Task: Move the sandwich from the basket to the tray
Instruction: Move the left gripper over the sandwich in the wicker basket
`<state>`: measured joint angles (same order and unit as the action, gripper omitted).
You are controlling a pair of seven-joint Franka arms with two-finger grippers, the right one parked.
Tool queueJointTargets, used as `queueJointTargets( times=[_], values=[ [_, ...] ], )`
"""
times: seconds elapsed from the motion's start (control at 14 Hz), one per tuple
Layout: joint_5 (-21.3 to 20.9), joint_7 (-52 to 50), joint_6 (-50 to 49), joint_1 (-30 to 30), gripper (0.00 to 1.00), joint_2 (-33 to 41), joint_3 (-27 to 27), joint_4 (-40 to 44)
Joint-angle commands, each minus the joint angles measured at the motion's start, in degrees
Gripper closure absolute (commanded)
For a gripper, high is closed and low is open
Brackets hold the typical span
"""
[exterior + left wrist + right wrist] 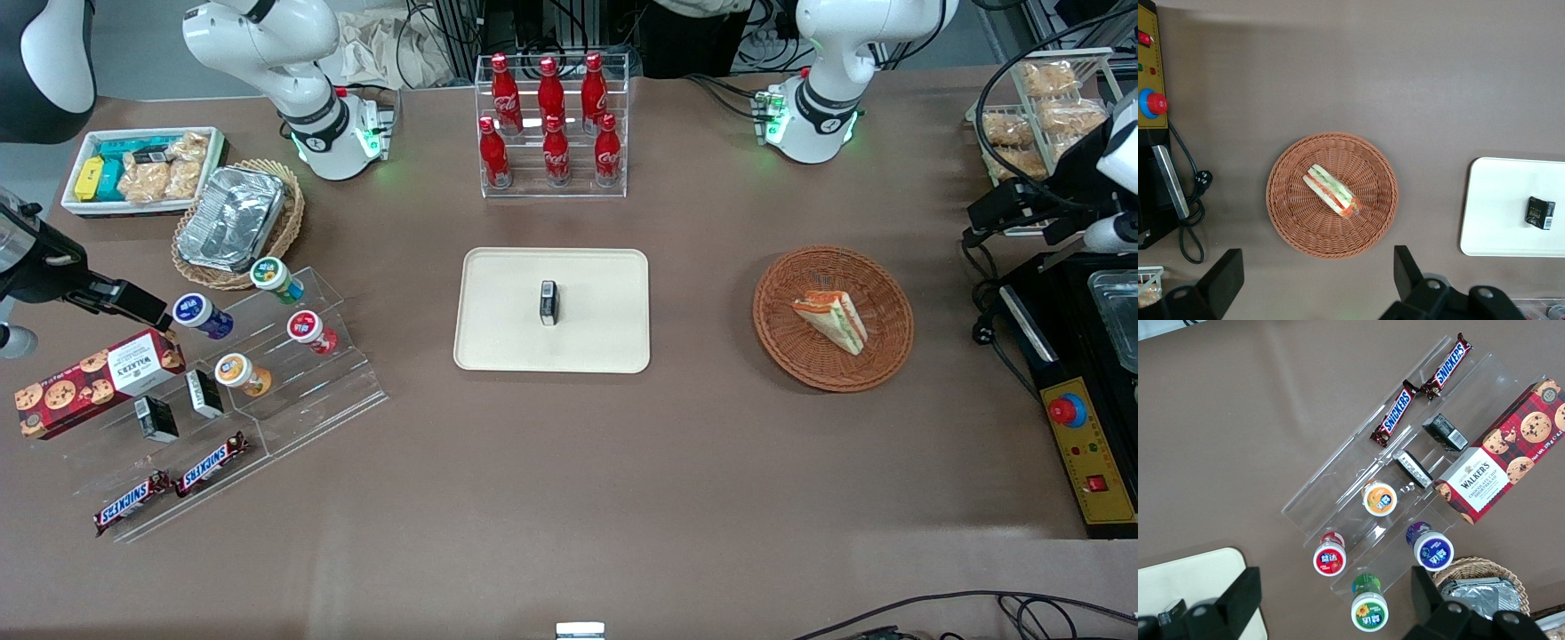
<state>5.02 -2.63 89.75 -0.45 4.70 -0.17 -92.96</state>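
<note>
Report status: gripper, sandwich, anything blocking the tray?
Gripper open, high above the basket, empty. Sandwich lying in the basket, untouched. Tray holds one small black box mid-tray; room around it.

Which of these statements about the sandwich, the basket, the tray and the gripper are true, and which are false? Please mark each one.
1. The sandwich lies in the basket. True.
2. The tray holds nothing. False: a small black box stands on it.
3. The gripper grips the sandwich. False: it hangs open above the basket, apart from the sandwich.
4. The basket stands toward the working arm's end of the table from the tray. True.
5. Six red bottles stand in a clear rack. True.
</note>
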Motion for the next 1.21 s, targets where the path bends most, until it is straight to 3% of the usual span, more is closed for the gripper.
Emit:
queueJointTargets(
  times=[0.0, 0.29, 0.43, 0.64, 0.93, 1.14],
  values=[
    [-1.07, -0.35, -0.55, -0.43, 0.0, 0.65, 0.16, 0.59],
    [-1.25, -0.35, -1.33, -0.35, 0.0, 0.83, 0.25, -0.81],
    [-1.6, -2.46, -0.38, -0.43, 0.0, 3.37, 0.25, -6.33],
    [-4.93, -5.44, 2.17, -1.49, 0.0, 3.82, 0.08, -11.08],
    [-4.76, -7.28, 20.78, -1.49, 0.0, 11.9, 0.08, -31.81],
    [-5.2, -9.06, 23.35, -1.58, 0.0, 12.34, -0.01, -35.26]
  ],
)
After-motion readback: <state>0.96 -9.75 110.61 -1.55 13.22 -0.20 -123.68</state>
